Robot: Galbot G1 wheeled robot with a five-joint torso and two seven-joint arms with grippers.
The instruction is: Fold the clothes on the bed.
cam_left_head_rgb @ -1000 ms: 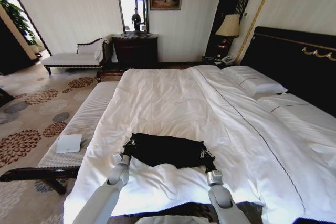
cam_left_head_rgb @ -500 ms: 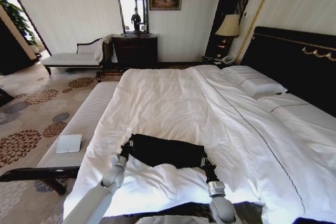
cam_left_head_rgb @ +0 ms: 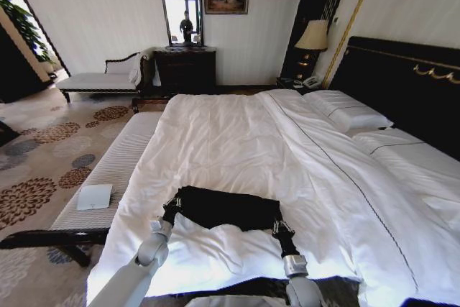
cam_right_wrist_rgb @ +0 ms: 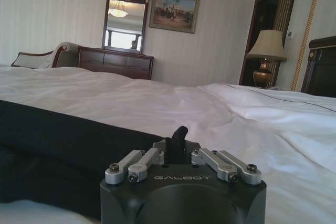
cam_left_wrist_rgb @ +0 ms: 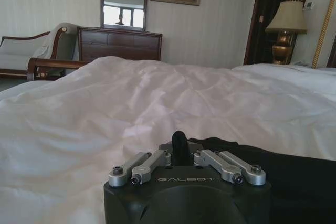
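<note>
White bed, black T-shirt between left pincer and right pincer, both opening at its corners

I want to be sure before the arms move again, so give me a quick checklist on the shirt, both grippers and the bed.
1. Left gripper at the near-left corner of the black T-shirt, fingers opening: ok.
2. Right gripper at the shirt's near-right corner, fingers opening: ok.
3. Fabric really caught between each pair of fingers: cannot tell.
4. Shirt lying flat on the bed, spread between the two grippers: ok, though its near edge bows.
5. White duvet smooth under the shirt: not ok, wrinkled near the front edge.
</note>
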